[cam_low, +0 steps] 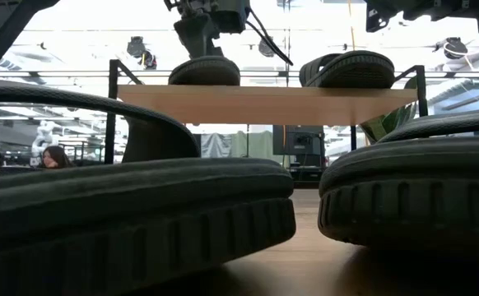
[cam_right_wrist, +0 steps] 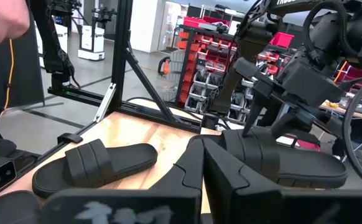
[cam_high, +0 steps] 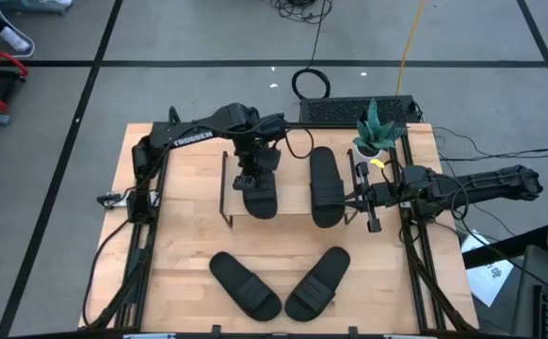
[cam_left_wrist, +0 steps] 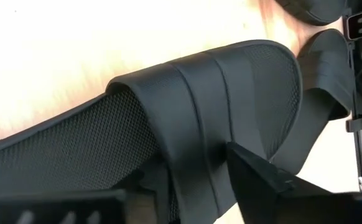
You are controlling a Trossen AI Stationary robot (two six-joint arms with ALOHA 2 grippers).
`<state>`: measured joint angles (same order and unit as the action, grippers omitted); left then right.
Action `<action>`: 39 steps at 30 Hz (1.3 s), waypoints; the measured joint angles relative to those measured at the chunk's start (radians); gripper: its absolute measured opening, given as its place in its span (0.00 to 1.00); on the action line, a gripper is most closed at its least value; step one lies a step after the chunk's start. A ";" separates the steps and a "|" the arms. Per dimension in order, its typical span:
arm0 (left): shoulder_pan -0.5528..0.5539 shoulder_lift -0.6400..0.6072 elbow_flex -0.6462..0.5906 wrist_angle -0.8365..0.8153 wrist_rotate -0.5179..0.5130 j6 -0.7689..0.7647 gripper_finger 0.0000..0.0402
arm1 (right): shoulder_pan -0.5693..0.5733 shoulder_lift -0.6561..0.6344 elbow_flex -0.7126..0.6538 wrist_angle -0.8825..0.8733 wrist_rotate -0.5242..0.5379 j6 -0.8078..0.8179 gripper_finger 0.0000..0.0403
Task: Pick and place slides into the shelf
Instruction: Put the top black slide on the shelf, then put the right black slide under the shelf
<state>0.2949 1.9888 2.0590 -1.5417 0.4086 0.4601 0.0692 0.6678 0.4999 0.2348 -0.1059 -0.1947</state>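
- Nearest, two matte black open-toe slide sandals lie on the light wooden tabletop [cam_high: 189,235], toes angled toward each other: the near-left slide [cam_high: 244,284] and the near-right slide [cam_high: 317,282], just beside one another at their near ends.
- Farther back stands the low shelf with a light wooden plank top and thin black metal side frames [cam_low: 264,103].
- On the shelf's left part lies a third black slide [cam_high: 260,196]; the left gripper [cam_high: 248,182] sits down over it, its dark fingers [cam_left_wrist: 262,174] parted around the wide strap.
- A fourth black slide [cam_high: 326,186] rests on the shelf's right part, apart from the third.
- The right gripper [cam_high: 366,198] hangs just right of that fourth slide, beside the shelf's right frame; its fingers are together.
- Farthest, a small green potted plant [cam_high: 378,130] stands at the far-right corner.
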 joint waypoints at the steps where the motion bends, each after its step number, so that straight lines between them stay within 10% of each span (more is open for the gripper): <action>1: -0.002 0.000 0.000 0.002 -0.006 -0.002 0.39 | 0.000 0.000 0.000 0.000 0.000 0.000 0.00; 28: -0.064 -0.110 0.007 0.053 -0.409 -0.053 0.70 | 0.000 0.000 0.000 0.002 0.000 0.003 0.00; 34: -0.117 -0.173 0.008 0.082 -0.599 -0.114 0.60 | 0.000 0.000 0.000 -0.002 0.000 -0.008 0.00; 39: -0.178 -0.275 -0.089 0.204 -0.627 -0.121 0.34 | 0.000 0.000 0.000 -0.005 0.000 -0.009 0.00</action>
<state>0.1173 1.7136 1.9699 -1.3375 -0.2188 0.3390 0.0696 0.6682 0.4995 0.2303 -0.1062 -0.2039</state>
